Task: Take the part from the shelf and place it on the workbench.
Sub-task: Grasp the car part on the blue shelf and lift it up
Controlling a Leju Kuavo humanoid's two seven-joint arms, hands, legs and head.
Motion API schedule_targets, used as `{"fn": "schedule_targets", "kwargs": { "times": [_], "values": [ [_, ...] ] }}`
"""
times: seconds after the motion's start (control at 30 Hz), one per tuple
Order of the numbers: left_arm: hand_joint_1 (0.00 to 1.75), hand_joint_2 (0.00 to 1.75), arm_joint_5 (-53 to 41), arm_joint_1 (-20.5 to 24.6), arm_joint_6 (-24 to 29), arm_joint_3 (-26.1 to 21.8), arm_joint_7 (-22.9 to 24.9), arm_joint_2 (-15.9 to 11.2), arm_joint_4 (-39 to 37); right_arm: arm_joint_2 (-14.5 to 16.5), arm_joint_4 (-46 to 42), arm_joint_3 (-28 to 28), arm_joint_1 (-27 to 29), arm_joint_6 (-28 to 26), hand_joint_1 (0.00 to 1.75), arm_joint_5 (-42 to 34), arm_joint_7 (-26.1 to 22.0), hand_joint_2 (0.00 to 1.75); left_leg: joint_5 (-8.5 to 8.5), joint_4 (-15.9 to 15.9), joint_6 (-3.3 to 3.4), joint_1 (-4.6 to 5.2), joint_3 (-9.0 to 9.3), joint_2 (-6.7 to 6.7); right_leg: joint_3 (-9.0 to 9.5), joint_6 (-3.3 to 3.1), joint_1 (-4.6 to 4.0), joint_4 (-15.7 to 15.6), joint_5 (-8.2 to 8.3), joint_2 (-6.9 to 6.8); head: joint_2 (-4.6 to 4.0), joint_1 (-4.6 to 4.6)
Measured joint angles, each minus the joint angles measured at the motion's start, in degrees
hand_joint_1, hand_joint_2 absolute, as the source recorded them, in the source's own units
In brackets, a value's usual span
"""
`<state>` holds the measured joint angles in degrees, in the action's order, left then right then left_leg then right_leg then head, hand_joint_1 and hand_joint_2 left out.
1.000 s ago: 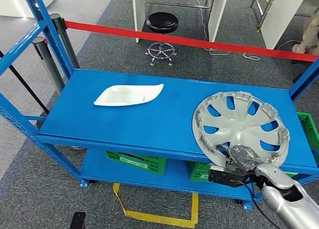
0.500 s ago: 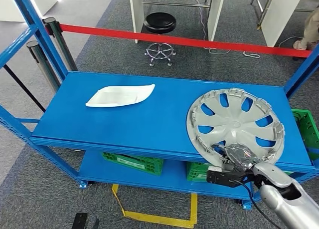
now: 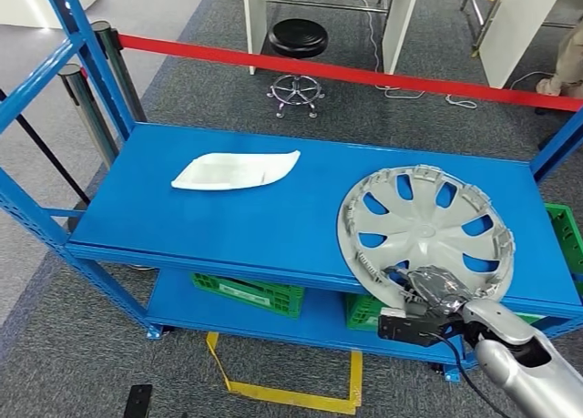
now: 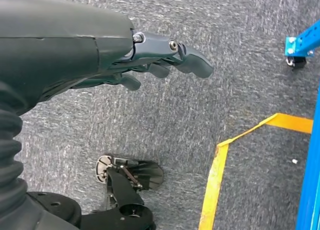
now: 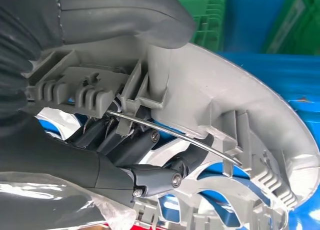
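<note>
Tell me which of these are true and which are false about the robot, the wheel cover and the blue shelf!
1. The right hand grips the rim of the silver wheel cover. True.
2. The wheel cover lies on the lower shelf. False: it is on the blue top shelf, its near edge over the front.
3. The left hand holds the white part. False: it holds nothing and hangs above the grey carpet.
4. Green crates sit on the lower shelf. True.
5. The white part touches the wheel cover. False: they lie apart, with bare blue shelf between them.
</note>
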<state>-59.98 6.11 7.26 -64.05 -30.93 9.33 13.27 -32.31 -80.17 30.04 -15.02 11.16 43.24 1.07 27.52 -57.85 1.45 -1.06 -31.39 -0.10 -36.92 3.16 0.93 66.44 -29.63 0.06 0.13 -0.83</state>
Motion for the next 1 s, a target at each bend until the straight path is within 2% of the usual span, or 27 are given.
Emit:
{"fn": "schedule_targets", "kwargs": {
  "times": [0.07,0.1,0.2,0.23,0.3,0.37,0.4,0.43,0.47,0.53,0.57,0.6,0.7,0.77,0.8,0.87,0.9,0.93,0.97,1.0],
  "values": [
    [0.00,1.75,0.0,0.1,0.2,-0.1,0.3,0.0,0.0,0.1,-0.3,0.4,-0.3,-0.4,1.75,0.0,-0.2,1.75,0.14,-0.1,-0.50,0.18,-0.12,-0.11,3.43,-0.24,0.02,-6.9,2.33,0.09,0.00,0.01],
    [0.00,1.75,0.0,0.1,0.3,-0.2,0.5,0.1,0.0,0.2,-0.5,0.5,-0.4,-0.5,1.75,0.0,-0.2,1.75,0.14,-0.2,-0.80,0.29,-0.24,-0.14,4.22,-0.46,-0.03,-8.5,2.45,0.17,0.00,0.02],
    [0.00,1.75,0.0,0.1,0.8,-0.3,0.7,0.1,0.0,0.4,-1.2,1.1,-1.0,-1.0,1.75,-0.2,-0.3,1.75,0.12,-0.2,-1.73,0.26,-0.37,-0.16,4.34,-1.58,-0.17,-8.9,2.29,0.23,0.00,0.07],
    [0.00,1.75,0.0,0.1,0.9,-0.3,0.7,0.1,0.0,0.4,-1.4,1.2,-1.1,-1.2,1.75,-0.3,-0.3,1.75,0.71,-0.9,-2.00,0.20,-0.61,-0.15,4.41,-2.02,-0.12,-9.0,2.36,0.15,0.00,0.17],
    [0.00,1.75,0.0,0.1,1.0,-0.3,0.7,0.1,0.0,0.4,-1.7,1.3,-1.3,-1.4,1.75,-0.4,-0.2,1.75,3.64,-5.7,-2.35,0.15,-2.68,-0.12,4.52,-2.73,-0.05,-9.2,2.44,-0.10,0.00,0.39],
    [0.00,1.75,0.0,0.1,1.0,-0.4,0.8,0.1,0.0,0.4,-1.7,1.4,-1.3,-1.8,1.75,-0.7,-0.2,1.75,7.08,-13.4,-2.44,0.17,-6.21,-0.11,4.49,-3.05,-0.22,-9.1,2.38,-0.26,0.00,0.50],
    [0.00,1.75,0.0,0.0,1.0,-0.4,0.8,0.1,0.0,0.4,-1.8,1.5,-1.2,-2.2,1.75,-0.9,-0.2,1.75,7.74,-16.0,-2.41,0.17,-7.42,-0.11,4.50,-3.11,-0.32,-9.1,2.36,-0.30,0.00,0.51],
    [0.00,1.75,0.0,-0.1,1.1,-0.4,0.8,0.1,0.0,0.4,-1.9,1.5,-1.1,-2.6,1.75,-1.0,-0.2,1.75,7.24,-16.5,-2.29,0.20,-7.74,-0.11,4.52,-3.13,-0.41,-9.1,2.35,-0.31,0.00,0.50],
    [0.00,1.75,0.0,-0.1,1.1,-0.4,0.8,0.1,0.0,0.4,-2.0,1.4,-1.0,-2.9,1.75,-1.2,-0.2,1.75,5.72,-14.9,-2.09,0.24,-7.04,-0.11,4.56,-3.13,-0.49,-9.1,2.35,-0.30,0.00,0.50],
    [0.00,1.75,0.0,-0.1,1.1,-0.5,0.8,0.1,0.0,0.4,-2.2,1.3,-1.0,-3.3,1.75,-1.3,-0.2,1.75,1.65,-7.6,-1.41,0.48,-3.86,-0.11,4.61,-3.05,-0.62,-9.0,2.29,-0.29,0.00,0.48],
    [0.00,1.75,0.0,-0.1,1.2,-0.5,0.8,0.0,0.0,0.4,-2.3,1.3,-1.0,-3.4,1.75,-1.3,-0.2,1.75,0.40,-4.1,-1.12,0.61,-2.40,-0.10,4.49,-2.92,-0.72,-8.9,2.25,-0.26,0.00,0.46],
    [0.00,1.75,0.0,-0.1,1.2,-0.5,0.8,0.0,0.0,0.4,-2.3,1.2,-1.0,-3.5,1.75,-1.4,-0.2,1.75,-0.17,-1.9,-0.92,0.75,-1.57,-0.08,4.29,-2.71,-0.79,-8.8,2.26,-0.25,0.00,0.42],
    [0.00,1.75,0.0,-0.1,1.3,-0.5,0.8,0.1,0.0,0.4,-2.6,0.8,-0.8,-3.7,1.75,-1.9,-0.3,1.75,-0.28,-0.5,-0.56,0.88,-1.34,-0.04,3.76,-1.84,-0.70,-8.7,2.35,-0.25,0.00,0.43],
    [0.00,1.75,0.0,0.0,1.4,-0.5,0.8,0.1,0.0,0.4,-3.2,0.3,-0.8,-4.2,1.75,-2.3,-0.7,1.75,-0.65,0.0,-0.03,0.65,-1.26,-0.03,2.80,-1.24,-0.57,-7.2,1.09,-0.22,0.00,0.27],
    [0.00,1.75,0.0,0.0,1.5,-0.5,0.8,0.1,0.0,0.4,-3.5,-0.1,-0.8,-4.8,1.75,-2.3,-0.9,1.75,-0.79,0.2,0.18,0.52,-1.24,-0.02,1.56,-1.00,-0.48,-4.7,-0.37,-0.20,0.00,0.19],
    [0.00,1.75,0.1,0.1,1.6,-0.5,0.8,0.2,0.0,0.7,-4.0,-0.7,-0.7,-7.3,1.75,-1.2,-1.2,1.75,-0.80,0.2,0.31,0.53,-1.32,-0.04,-2.02,-0.56,-0.34,2.9,-3.79,-0.17,0.00,0.04],
    [0.00,1.75,0.1,0.1,1.7,-0.5,0.8,0.3,0.0,1.2,-4.2,-1.1,-0.6,-9.0,1.75,-0.1,-1.3,1.75,-0.77,0.1,0.33,0.53,-1.33,-0.05,-3.62,-0.39,-0.26,6.0,-4.73,-0.17,0.00,0.04],
    [0.00,1.75,0.1,0.1,1.7,-0.5,0.8,0.4,0.0,1.9,-4.4,-1.5,-0.5,-10.6,1.75,1.0,-1.4,1.75,-0.74,0.1,0.33,0.50,-1.32,-0.05,-4.41,-0.24,-0.16,7.4,-4.57,-0.18,0.00,0.03],
    [0.00,1.75,0.0,0.1,1.8,-0.5,0.8,0.5,0.0,2.6,-4.6,-1.9,-0.5,-12.0,1.75,1.9,-1.4,1.75,-0.68,0.1,0.26,0.44,-1.28,-0.05,-4.12,-0.11,-0.01,6.3,-3.26,-0.19,0.00,0.03],
    [0.00,1.75,0.0,0.1,1.8,-0.5,0.8,0.6,0.0,3.3,-4.9,-2.4,-0.5,-13.0,1.75,2.6,-1.4,1.75,-0.57,0.0,0.11,0.37,-1.22,-0.07,-2.84,0.02,0.20,3.4,-1.17,-0.21,0.00,0.04]
  ]
}}
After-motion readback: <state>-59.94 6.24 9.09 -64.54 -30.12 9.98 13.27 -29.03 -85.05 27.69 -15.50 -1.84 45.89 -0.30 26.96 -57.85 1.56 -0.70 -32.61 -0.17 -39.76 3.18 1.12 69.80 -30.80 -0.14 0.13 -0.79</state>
